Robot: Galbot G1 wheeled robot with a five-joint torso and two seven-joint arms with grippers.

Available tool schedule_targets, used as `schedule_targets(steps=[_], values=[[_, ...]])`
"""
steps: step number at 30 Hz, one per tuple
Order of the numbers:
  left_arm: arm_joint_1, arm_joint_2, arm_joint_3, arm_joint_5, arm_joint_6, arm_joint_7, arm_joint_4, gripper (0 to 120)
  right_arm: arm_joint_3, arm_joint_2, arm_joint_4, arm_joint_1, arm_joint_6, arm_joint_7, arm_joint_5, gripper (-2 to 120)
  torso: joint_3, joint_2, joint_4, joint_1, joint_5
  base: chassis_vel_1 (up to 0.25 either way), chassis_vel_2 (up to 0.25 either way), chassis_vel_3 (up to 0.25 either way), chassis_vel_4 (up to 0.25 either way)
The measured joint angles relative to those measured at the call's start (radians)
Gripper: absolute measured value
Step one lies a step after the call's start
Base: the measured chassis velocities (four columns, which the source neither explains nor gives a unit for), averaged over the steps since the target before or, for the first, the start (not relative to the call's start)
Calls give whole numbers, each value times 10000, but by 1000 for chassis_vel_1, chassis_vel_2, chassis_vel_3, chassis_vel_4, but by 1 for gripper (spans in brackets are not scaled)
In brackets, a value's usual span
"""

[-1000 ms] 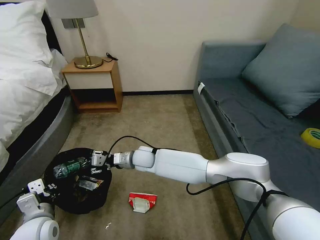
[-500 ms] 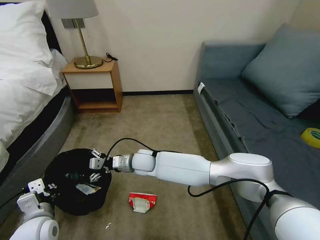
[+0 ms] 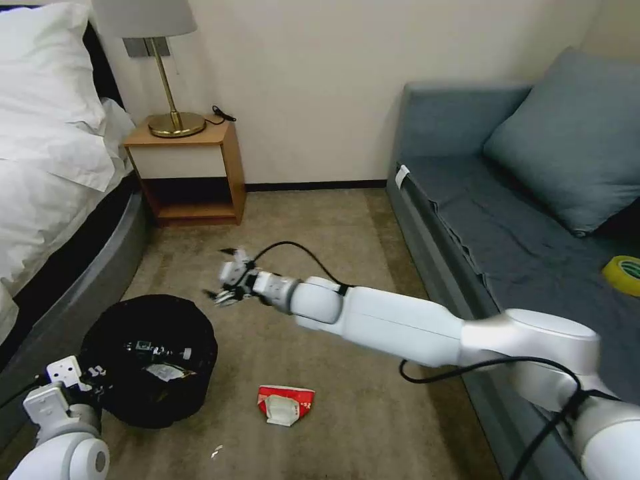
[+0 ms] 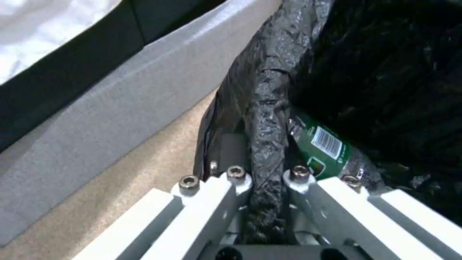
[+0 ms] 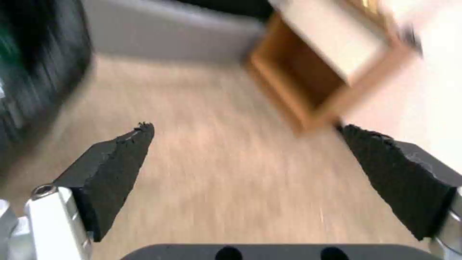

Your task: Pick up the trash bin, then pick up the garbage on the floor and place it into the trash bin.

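The trash bin [image 3: 150, 400], round and lined with a crinkled black bag, stands on the carpet at the lower left. My left gripper [image 3: 93, 380] is shut on the bin's rim [image 4: 269, 119], the bag pinched between its fingers. Inside the bin lie a green bottle [image 4: 322, 144] and a wrapper [image 3: 167, 371]. A red-and-white packet of garbage [image 3: 285, 402] lies on the carpet to the right of the bin. My right gripper [image 3: 227, 283] hangs open and empty above the carpet, beyond the bin's far right edge. Its black pads [image 5: 120, 159] stand wide apart.
A bed [image 3: 53, 200] runs along the left and a wooden nightstand [image 3: 190, 170] with a lamp stands at the back. A blue sofa [image 3: 527, 227] fills the right, with a yellow tape roll [image 3: 623, 275] on its seat. A small white scrap [image 3: 217, 451] lies on the carpet.
My right gripper held the green bottle over the bin, let it drop inside, then rose and swung back away from the bin, open. The left gripper kept its hold.
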Motion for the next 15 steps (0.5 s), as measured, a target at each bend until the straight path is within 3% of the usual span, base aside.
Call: schedule_targets(steps=[2, 8, 15], values=[[-6, 53, -67, -94, 48, -6, -19, 1, -26, -506, 389, -225, -719, 385, 563, 100, 0, 0, 1, 0, 1, 0, 0, 0, 0], [84, 87, -133, -163, 87, -18, -196, 1, -986, -1272, 843, -194, -844, 12, 1474, 100, 0, 0, 1, 0, 0, 0, 0, 0, 0], [219, 30, -148, -226, 100, -22, -460, 1, -2960, -1619, 825, 424, -140, -1872, 1837, 100, -1, 0, 0, 0, -1, 0, 0, 0, 0]])
